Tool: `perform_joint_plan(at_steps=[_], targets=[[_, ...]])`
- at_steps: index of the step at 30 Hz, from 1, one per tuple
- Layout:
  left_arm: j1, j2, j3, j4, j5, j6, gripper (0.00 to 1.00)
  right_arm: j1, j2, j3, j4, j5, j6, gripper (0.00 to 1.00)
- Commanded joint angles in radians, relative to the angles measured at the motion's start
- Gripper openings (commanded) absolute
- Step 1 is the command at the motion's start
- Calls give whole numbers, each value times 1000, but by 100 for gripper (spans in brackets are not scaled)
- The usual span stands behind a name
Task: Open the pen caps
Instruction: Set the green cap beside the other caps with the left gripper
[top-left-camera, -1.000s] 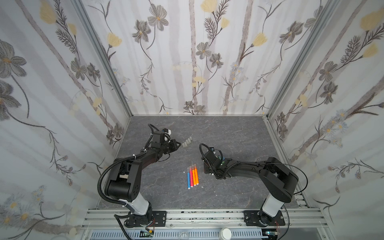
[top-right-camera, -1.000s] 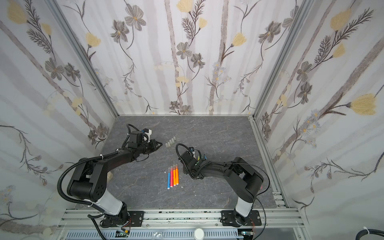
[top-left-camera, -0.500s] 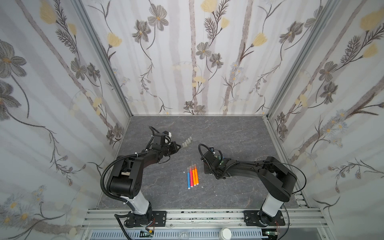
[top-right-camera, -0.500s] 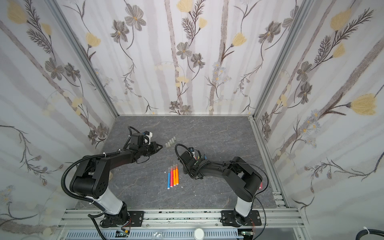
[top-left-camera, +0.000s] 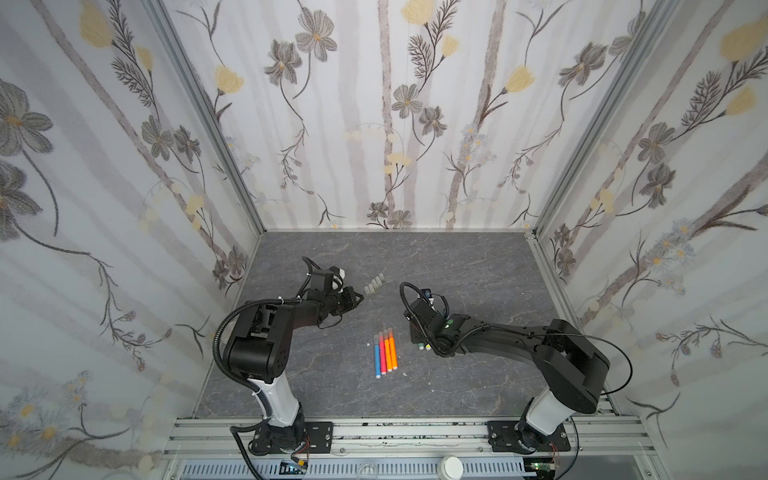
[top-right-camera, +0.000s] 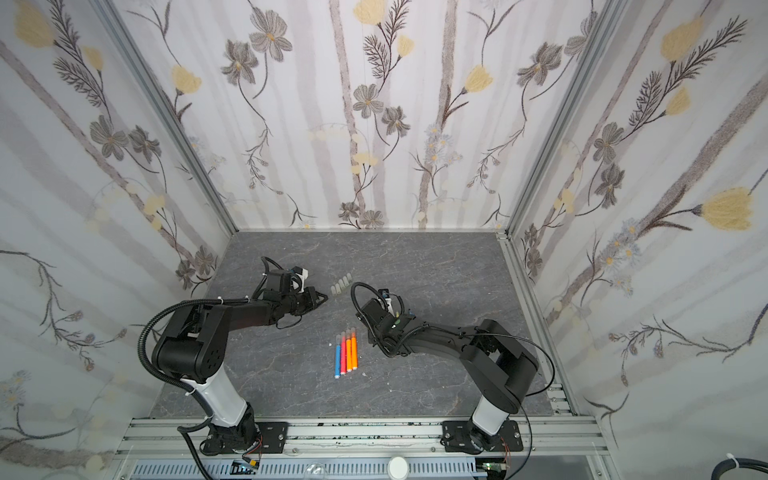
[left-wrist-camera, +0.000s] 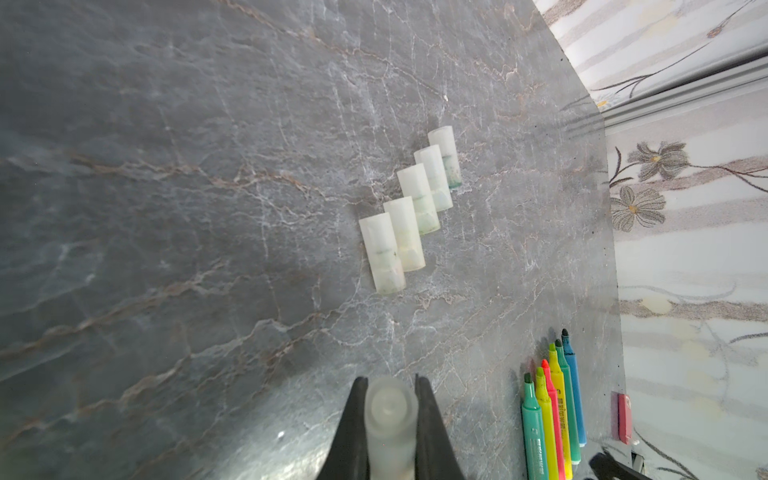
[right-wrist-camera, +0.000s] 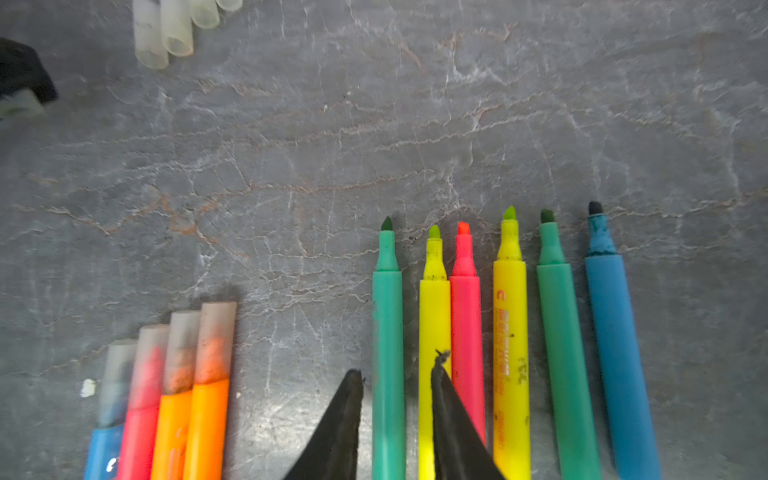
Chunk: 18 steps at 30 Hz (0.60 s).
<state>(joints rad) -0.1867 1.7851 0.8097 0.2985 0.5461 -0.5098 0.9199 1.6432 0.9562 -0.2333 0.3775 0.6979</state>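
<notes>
Left wrist view gives me my clearest read on the left gripper (left-wrist-camera: 389, 379). Its black fingers are clamped on one translucent held cap (left-wrist-camera: 388, 415), round end toward the lens, above the grey marbled table (left-wrist-camera: 166, 208). Beyond it, five loose caps (left-wrist-camera: 409, 208) lie side by side in a slanted row, touching, with greenish stains inside.

Against the top view of a second ago, I see the left gripper's tip a little nearer that row, and the left arm (top-left-camera: 291, 316) has swung slightly. The row and the four capped pens (top-left-camera: 385, 351) lie where they did. The right arm (top-left-camera: 498, 336) has hardly shifted, but its fingers, shut a second ago, have parted.

In the right wrist view the right gripper (right-wrist-camera: 397, 370) stands spread low over the table. The green pen (right-wrist-camera: 387, 324) lies between its fingers with a gap on each side, so nothing is squeezed. One fingertip overlaps the yellow pen (right-wrist-camera: 434, 299) next to it. That green pen is the end one of six open pens (right-wrist-camera: 557, 332) lined up with bare tips: green, yellow, pink, yellow, green, blue. The capped pens, blue, pink and two orange, lie near them, caps on.

As for writing, the printed yellow pen (right-wrist-camera: 511, 332) carries orange lettering along its barrel, too blurred for me to read. The print on the barrels in the left wrist view is no clearer.
</notes>
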Motion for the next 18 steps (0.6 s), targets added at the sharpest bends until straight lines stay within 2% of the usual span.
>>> perform_joint_plan(at_steps=[1, 9, 18], targets=[[1, 30, 21, 43, 8, -13, 7, -1, -42, 3, -25, 55, -15, 30], [-2, 110, 76, 60, 11, -29, 12, -1, -132, 0, -46, 66, -35, 31], [-3, 157, 112, 64, 6, -35, 24, 0, -142, -13, -41, 49, -33, 31]])
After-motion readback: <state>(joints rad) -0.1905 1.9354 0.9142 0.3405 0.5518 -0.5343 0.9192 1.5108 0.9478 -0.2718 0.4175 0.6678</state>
